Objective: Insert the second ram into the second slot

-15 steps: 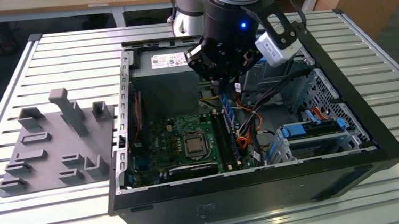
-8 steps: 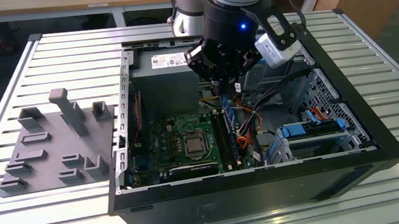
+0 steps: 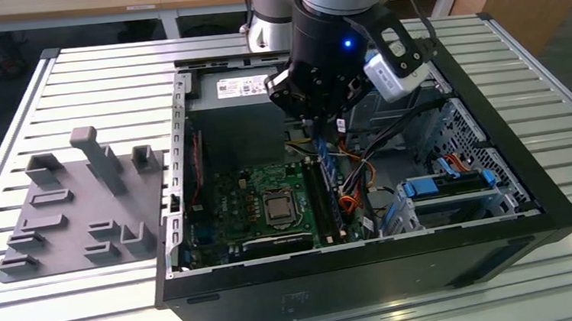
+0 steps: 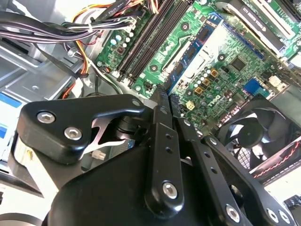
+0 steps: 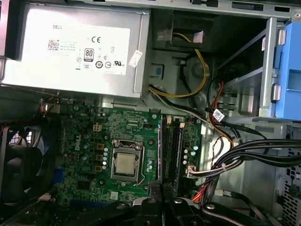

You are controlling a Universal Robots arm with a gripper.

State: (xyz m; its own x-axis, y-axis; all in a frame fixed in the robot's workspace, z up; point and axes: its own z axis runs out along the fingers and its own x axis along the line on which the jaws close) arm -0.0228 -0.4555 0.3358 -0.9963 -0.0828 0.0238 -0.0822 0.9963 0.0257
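One claw (image 4: 168, 95) pinched the one second ram (image 3: 319, 155) just above the motherboard (image 5: 80, 136), one fan (image 5: 21, 167) beside it.

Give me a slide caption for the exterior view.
Gripper poised over the open PC case, above the memory slots on the motherboard.

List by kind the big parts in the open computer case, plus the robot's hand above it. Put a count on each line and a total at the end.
Power supply: 1
Motherboard: 1
Processor: 1
Case fan: 1
Hand: 1
Total: 5
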